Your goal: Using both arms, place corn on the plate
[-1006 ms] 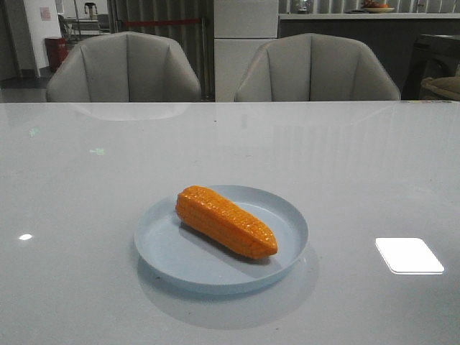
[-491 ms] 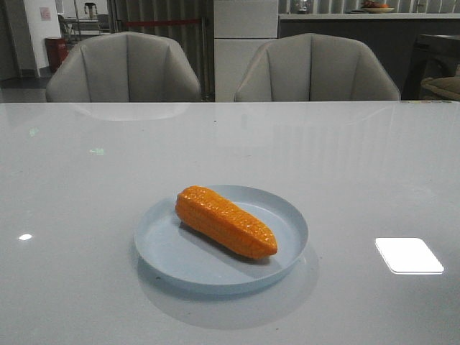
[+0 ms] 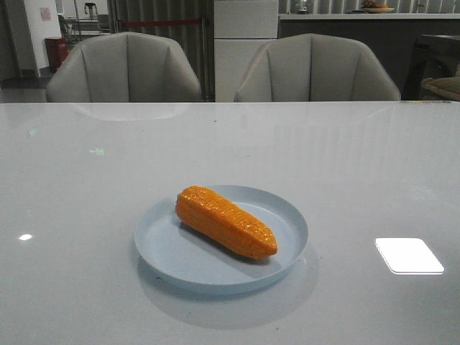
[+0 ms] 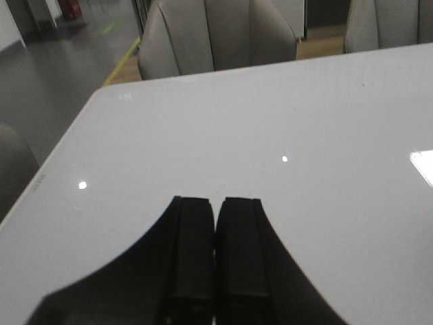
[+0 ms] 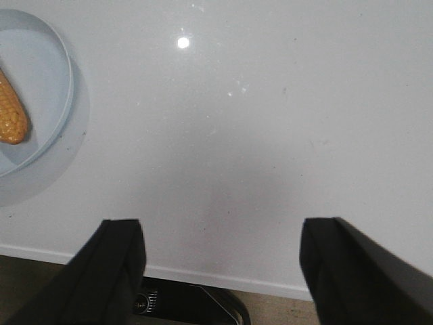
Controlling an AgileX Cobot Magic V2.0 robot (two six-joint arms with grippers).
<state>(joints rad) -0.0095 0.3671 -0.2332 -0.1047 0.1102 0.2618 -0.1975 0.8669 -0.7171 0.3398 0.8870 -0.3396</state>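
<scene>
On plate (image 3: 287, 215): corn (image 3: 226, 221), well apart from right pincer (image 5: 223, 261).

From the front we look low and forward across the table (image 3: 86, 180), close on the plate (image 3: 165, 251). Our left wrist view faces far chairs (image 4: 216, 34); our right wrist view looks steeply down, sharing the plate's rim (image 5: 64, 88).

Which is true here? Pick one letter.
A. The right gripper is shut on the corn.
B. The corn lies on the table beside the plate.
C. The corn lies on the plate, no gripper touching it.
C: the corn lies diagonally inside the plate, and the right gripper is open over bare table.
</scene>
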